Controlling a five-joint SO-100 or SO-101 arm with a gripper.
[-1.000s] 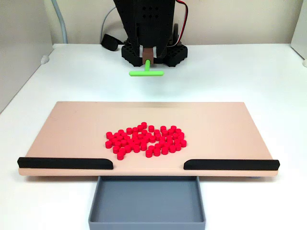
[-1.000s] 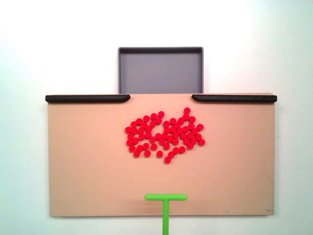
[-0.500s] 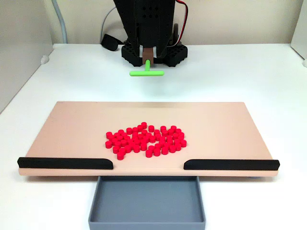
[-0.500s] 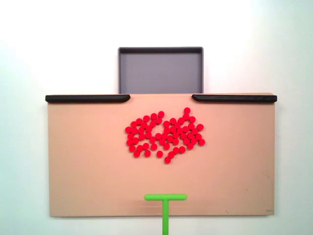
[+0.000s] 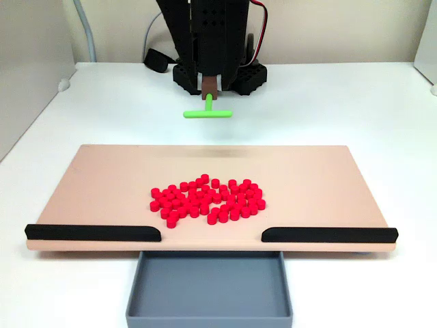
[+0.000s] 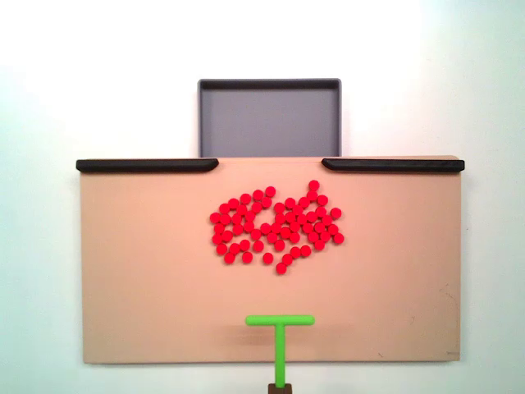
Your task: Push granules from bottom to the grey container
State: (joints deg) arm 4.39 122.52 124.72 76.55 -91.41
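The granules lie as a loose cluster of small red cylinders mid-board on the tan board, short of the gap between the two black strips that opens onto the grey container at the board's far edge. They look light, hard and apt to roll or scatter, so they call for a broad sweep from behind rather than a grip. The green T-shaped pusher hangs over the board's near edge, its stem in a brown holder; whether the fingers are spread or pressed together I cannot tell.
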